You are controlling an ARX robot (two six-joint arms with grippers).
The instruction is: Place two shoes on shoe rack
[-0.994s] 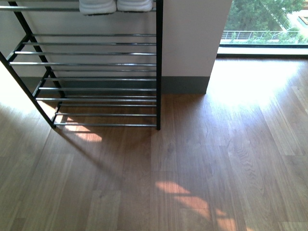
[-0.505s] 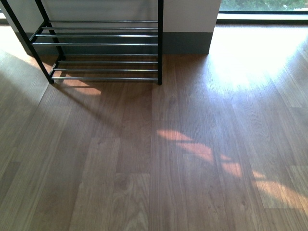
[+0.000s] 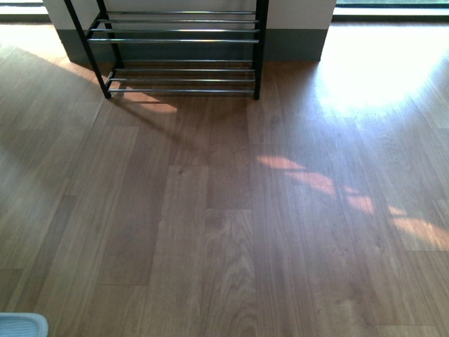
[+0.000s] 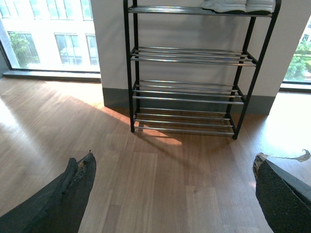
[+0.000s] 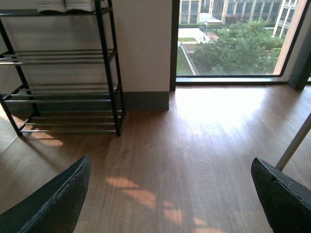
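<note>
The shoe rack (image 3: 182, 40), black-framed with chrome rods, stands against the wall at the top of the front view, where only its lower tiers show. The left wrist view takes in the whole shoe rack (image 4: 187, 99), with two white-soled shoes (image 4: 238, 5) on its top tier. Those shoes (image 5: 65, 5) also show on the rack (image 5: 63, 57) in the right wrist view. A pale blue ribbed sandal (image 3: 21, 326) peeks in at the front view's bottom left corner. My left gripper (image 4: 175, 194) and right gripper (image 5: 170, 199) both hang open over bare floor, well short of the rack, holding nothing.
Wood plank floor (image 3: 224, 210) with sun patches stretches between me and the rack. A white wall with a grey baseboard (image 5: 146, 99) stands behind it, with floor-to-ceiling windows (image 5: 228, 43) on either side. A pale pole (image 5: 296, 143) slants in beside the right gripper.
The front view has swung downward and back: the rack has slid up the frame, its top tier with the shoes has left that view, and the pale blue sandal has entered at the bottom left.
</note>
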